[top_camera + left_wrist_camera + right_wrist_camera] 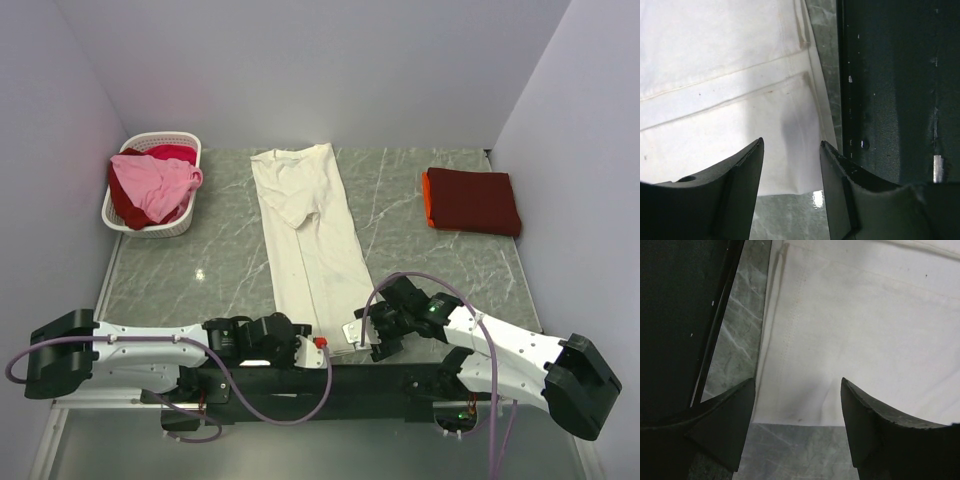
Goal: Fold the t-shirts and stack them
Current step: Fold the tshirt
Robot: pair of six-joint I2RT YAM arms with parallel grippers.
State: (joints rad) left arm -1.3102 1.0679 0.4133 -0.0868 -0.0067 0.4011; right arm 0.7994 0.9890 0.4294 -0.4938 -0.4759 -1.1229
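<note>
On the grey marbled table (200, 275): cream-white t-shirt (305, 235), already folded lengthwise into a narrow strip. Long axis from 12 to 6 o'clock in the top view, collar end far, hem end at 6, close to the arm bases. At 10 o'clock, a white slatted basket (165, 229) holding a pink t-shirt (150, 185) heaped over a red t-shirt (172, 153). At 2 o'clock, well apart from the strip, a dark red t-shirt (475, 200) folded flat, with an orange edge showing at its 9 o'clock side.

At the hem: left gripper (325, 347) over the strip's 7 o'clock corner, right gripper (357, 338) over its 5 o'clock corner, each about equally near its own corner. Both released, jaws spread, nothing held. Through each wrist camera, white cloth under the gap and a long side edge crossing between the parted jaws. Impossible to tell whether the tips touch the cloth.

Probably a cross fold next, with the hem carried along the long axis toward 12. Calls for both corners pinched level and lifted together, or else a skewed fold.
</note>
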